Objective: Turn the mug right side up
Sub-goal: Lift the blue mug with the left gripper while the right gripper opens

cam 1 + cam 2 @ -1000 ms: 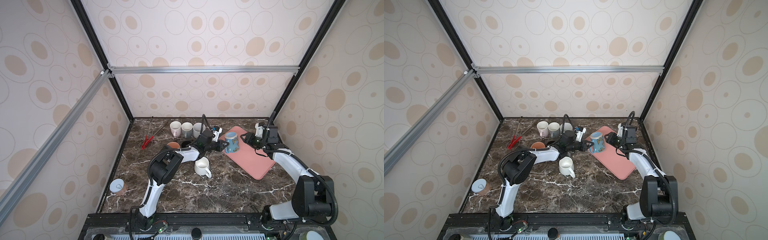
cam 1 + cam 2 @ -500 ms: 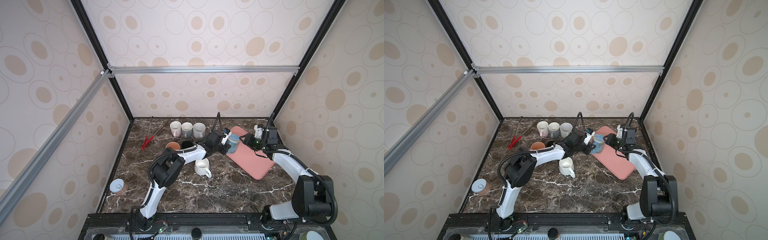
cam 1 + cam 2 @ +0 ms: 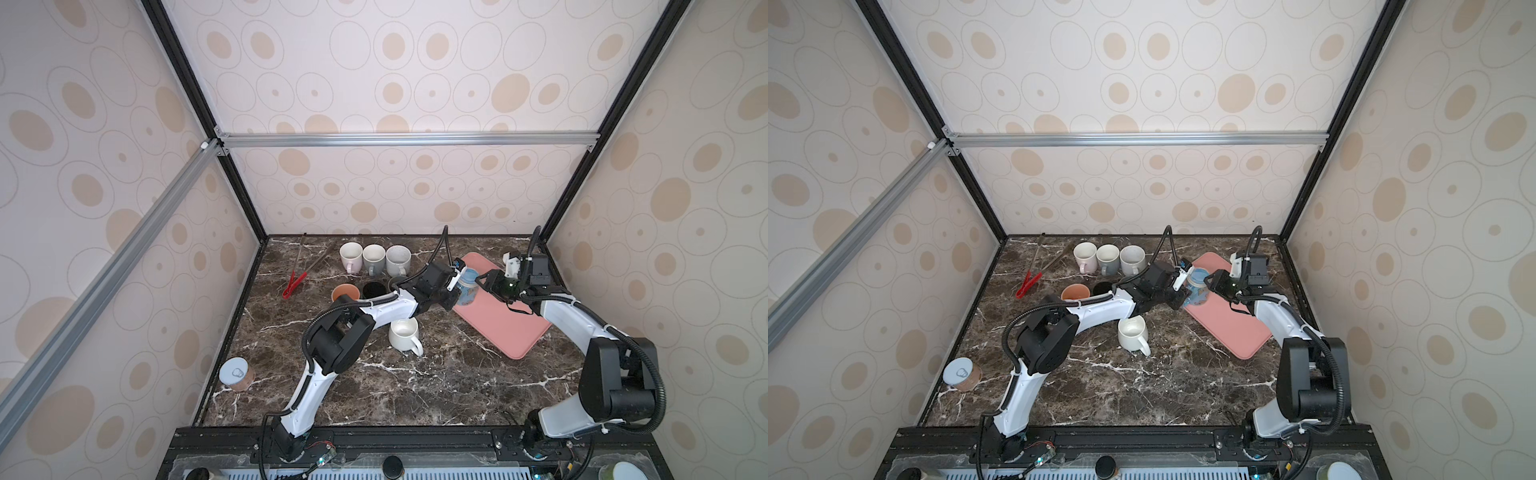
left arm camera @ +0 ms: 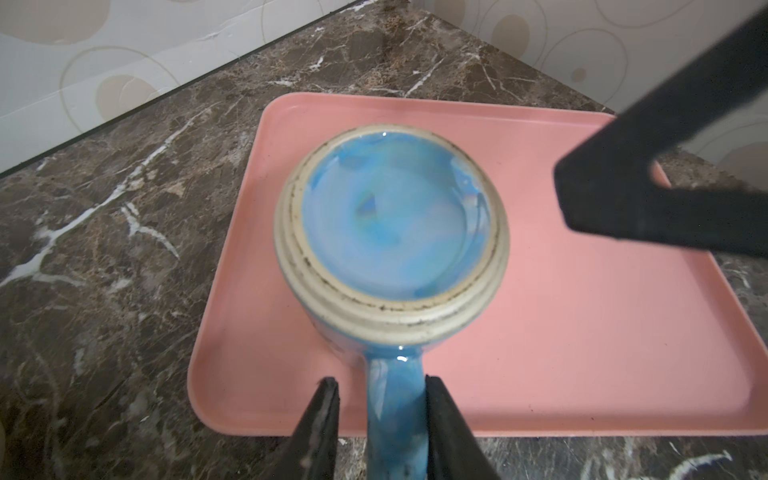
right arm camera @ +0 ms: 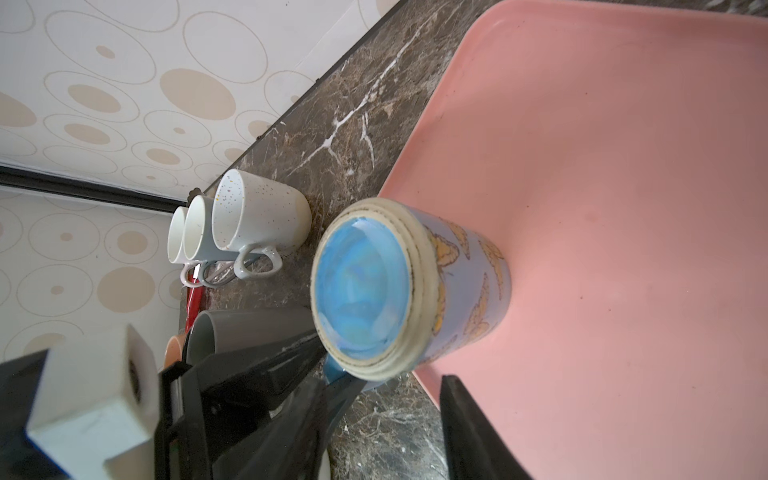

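Left gripper (image 4: pixel 379 380): jaws apart, straddling the handle (image 4: pixel 395 415) of the blue mug (image 4: pixel 392 224). Clear gap on one side; other finger (image 4: pixel 449 424) against the handle or just off it, can't call contact. Not clamped.

Mug directly ahead of the fingertips, upside down: base up, rim down on the pink tray (image 4: pixel 582 353), close to the tray edge on this gripper's side, handle pointing back between the jaws.

Left arm in both top views: stretched long from the front rail, elbow (image 3: pixel 336 345) raised, forearm running low over the worktop (image 3: pixel 415 395) out to the tray edge. White mug (image 3: pixel 404 334) upright just beside the forearm, behind the gripper.

Right gripper (image 3: pixel 484 286) on the far side of the mug from the left one: jaws apart, nothing between them, tips near the mug wall but not touching. Wrist rolled onto its side, forearm angled in over the tray from the right.

Further off to the left gripper's side: grey cup (image 5: pixel 249 332), black cup (image 3: pixel 374 289), orange cup (image 3: pixel 345 292). Beyond those, row of three mugs (image 3: pixel 373 258) upright along the back wall, then red tongs (image 3: pixel 296 282). Can (image 3: pixel 236 374) well behind, near the left wall.
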`<state>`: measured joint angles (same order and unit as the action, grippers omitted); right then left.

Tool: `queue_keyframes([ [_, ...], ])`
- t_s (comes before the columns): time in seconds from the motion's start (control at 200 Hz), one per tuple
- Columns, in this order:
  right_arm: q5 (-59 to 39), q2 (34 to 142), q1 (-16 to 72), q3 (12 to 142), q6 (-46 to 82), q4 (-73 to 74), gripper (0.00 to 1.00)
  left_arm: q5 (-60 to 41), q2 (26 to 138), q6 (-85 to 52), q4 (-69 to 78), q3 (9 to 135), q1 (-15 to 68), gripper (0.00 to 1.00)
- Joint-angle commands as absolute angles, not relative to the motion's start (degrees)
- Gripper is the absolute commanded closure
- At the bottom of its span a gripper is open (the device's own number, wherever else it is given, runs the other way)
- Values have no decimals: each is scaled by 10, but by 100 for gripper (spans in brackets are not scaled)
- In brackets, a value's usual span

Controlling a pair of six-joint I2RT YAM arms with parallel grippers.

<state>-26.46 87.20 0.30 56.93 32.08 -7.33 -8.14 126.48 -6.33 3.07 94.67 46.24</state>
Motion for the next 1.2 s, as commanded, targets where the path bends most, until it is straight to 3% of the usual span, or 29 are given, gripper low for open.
queue_keyframes([
  [0.0,-282,886,-1,591,316,-75,52,-55,1277,-65,11,981,461,61],
  [0.215,-286,896,0,596,311,-72,52,-54,1308,-55,-24,1027,462,52],
  [0.7,-311,938,0,626,304,-78,52,-29,1362,-34,-99,1125,463,55],
  [0.775,-310,934,0,628,299,-84,52,-25,1370,-33,-110,1140,464,64],
  [0.93,-299,912,-1,624,293,-90,52,-21,1375,-31,-119,1158,464,100],
  [1.19,-258,844,-2,612,290,-96,52,-25,1338,-38,-91,1148,464,100],
])
